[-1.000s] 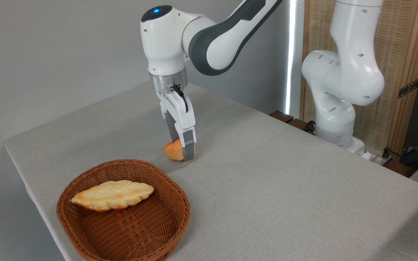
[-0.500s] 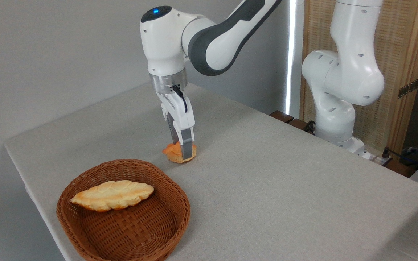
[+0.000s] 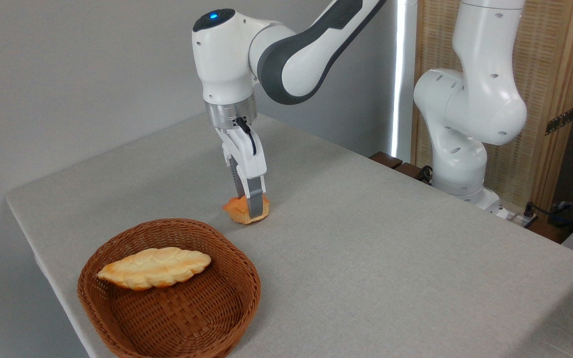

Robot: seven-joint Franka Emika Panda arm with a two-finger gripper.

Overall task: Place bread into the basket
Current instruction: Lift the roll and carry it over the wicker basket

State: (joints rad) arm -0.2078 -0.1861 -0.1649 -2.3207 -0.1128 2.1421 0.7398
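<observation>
My tool (image 3: pixel 249 211) points straight down, its grey fingers closing around the bread (image 3: pixel 239 213), a small knobbly orange-golden bun with a paler ridged base. The bun touches the grey cloth-textured worktop (image 3: pixel 366 258). At about 7 o'clock from it, near but apart, sits the round brown woven wicker basket (image 3: pixel 177 318); a pale braided loaf (image 3: pixel 154 267) lies inside.

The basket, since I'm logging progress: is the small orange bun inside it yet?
No, the bun sits on the table beyond the basket, between the gripper fingers.
</observation>
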